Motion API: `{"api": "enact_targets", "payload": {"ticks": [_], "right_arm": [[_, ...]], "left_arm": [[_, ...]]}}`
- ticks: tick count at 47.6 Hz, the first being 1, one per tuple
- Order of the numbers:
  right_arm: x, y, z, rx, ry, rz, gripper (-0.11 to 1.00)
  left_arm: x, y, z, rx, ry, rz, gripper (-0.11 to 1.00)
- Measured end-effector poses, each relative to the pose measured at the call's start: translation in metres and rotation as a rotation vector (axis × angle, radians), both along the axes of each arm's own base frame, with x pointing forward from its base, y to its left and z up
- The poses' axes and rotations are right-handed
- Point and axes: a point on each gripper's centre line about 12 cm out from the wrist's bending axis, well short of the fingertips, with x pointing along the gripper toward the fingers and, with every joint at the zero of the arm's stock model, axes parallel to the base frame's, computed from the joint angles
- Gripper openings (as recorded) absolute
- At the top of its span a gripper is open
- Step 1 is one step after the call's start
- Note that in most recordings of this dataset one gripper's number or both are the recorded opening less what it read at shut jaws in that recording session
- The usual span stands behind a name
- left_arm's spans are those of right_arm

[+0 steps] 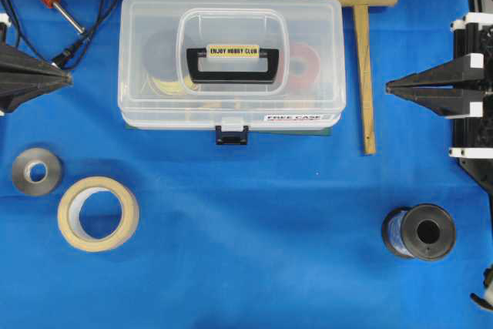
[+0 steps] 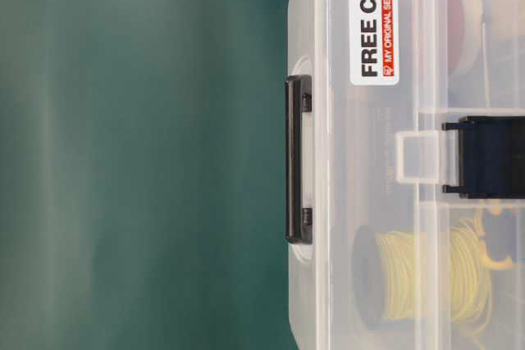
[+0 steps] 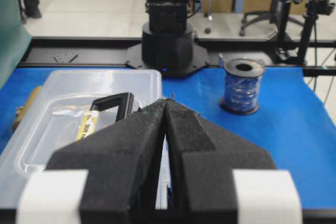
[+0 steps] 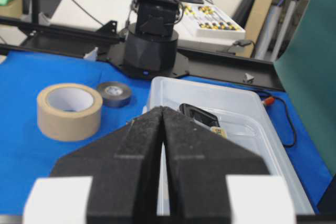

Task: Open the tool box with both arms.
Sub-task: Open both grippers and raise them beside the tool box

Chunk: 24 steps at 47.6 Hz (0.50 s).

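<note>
Both foam-padded grippers, left gripper (image 1: 68, 77) and right gripper (image 1: 389, 88), clenched empty; clear plastic tool box (image 1: 231, 63) latched.

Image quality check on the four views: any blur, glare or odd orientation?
Overhead: sharp, evenly lit, soft shadows; faint sheen on the tool box lid. Table-level: rotated sideways, the FREE CASE sticker reads vertically; green backdrop blurred. Left wrist: left gripper close and slightly soft, background clear. Right wrist: right gripper likewise soft, tape roll crisp.
</note>
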Motion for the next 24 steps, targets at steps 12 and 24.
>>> {"api": "enact_targets", "payload": {"ticks": [12, 24], "right_arm": [[0.001, 0.0, 0.0, 0.003, 0.017, 0.001, 0.0], [0.0, 0.0, -0.003, 0.006, 0.058, 0.0, 0.0]], "left_arm": [[0.001, 0.0, -0.008, -0.013, 0.06, 0.005, 0.0], [0.002, 0.001, -0.01, 0.01, 0.078, 0.006, 0.0]]}}
